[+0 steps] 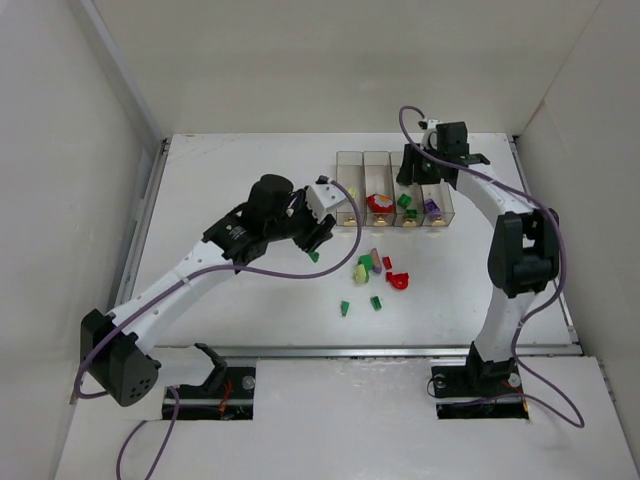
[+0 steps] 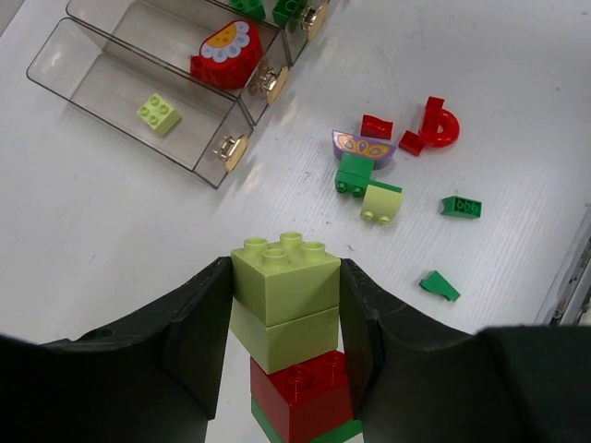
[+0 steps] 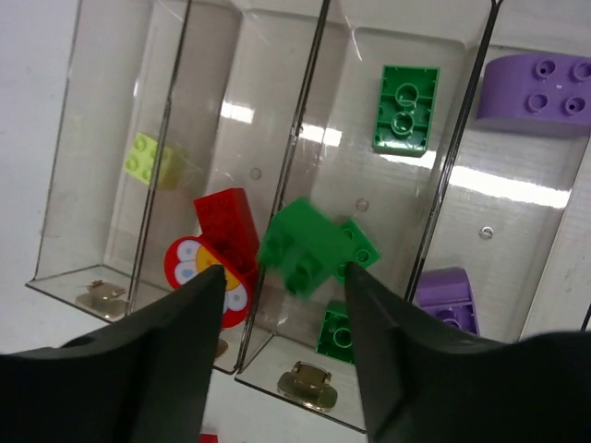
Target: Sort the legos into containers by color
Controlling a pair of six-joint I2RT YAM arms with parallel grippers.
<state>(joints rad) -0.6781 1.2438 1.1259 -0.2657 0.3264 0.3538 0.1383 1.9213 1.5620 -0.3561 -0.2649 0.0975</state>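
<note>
Currently my left gripper is clamped on a clump of legos: two pale yellow-green bricks stacked on a red one, with a green piece at the very bottom. Its jaws press the sides of the upper bricks. In the overhead view that gripper hangs above the table, just left of the containers, which sit in a row in the upper middle of the frame.

My right gripper hovers over the containers with its jaws apart. A blurred green brick shows just past the fingertips, over the third bin from the left. There is a gap between it and the left finger; I can't tell whether it touches the right one.

From left to right, the bins hold a pale yellow-green brick, red pieces including one with a flower print, green bricks, and purple pieces.

Loose legos lie scattered on the table below the bins, centre right in the overhead frame. They include a purple printed piece touching a green brick, a pale yellow-green one, several red bits and two separate green pieces.
</note>
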